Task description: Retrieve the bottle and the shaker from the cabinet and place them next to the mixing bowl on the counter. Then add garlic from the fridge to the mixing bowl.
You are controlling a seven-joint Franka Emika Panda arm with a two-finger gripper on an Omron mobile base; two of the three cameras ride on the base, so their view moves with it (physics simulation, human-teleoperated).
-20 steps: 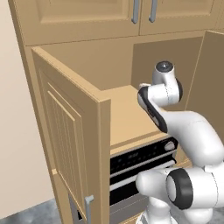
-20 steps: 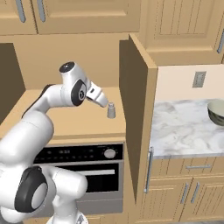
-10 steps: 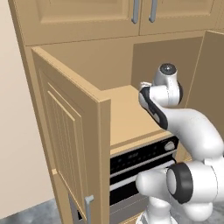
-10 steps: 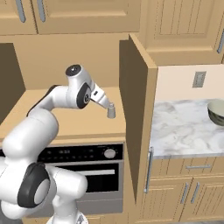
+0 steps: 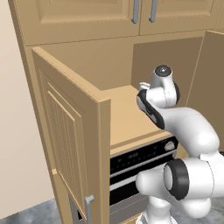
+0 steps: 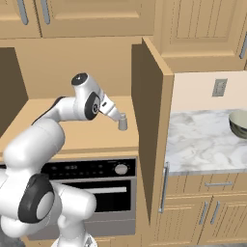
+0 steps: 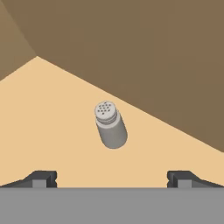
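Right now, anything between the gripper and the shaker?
Nothing. In the hand view the shaker stands alone on bare tan shelf of the cabinet, ahead of the open gripper; the right base view agrees.

Mixing bowl (image 6: 239,124) cut by right edge.

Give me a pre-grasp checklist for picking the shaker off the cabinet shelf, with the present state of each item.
1. Gripper open wide enough for the shaker: ok, the fingers stand far apart.
2. Shaker between the finger lines: ok, it sits roughly centred in the hand view.
3. Shaker upright and free: ok, it stands alone on the cabinet shelf, nothing touching it.
4. Gripper has reached the shaker: not ok, the shaker lies ahead of the fingers, a gap remains.
5. Cabinet door clear of the arm: ok, it stands open.
6. Drop-off spot beside the mixing bowl on the counter: cannot tell, the bowl is cut off at the picture's edge.
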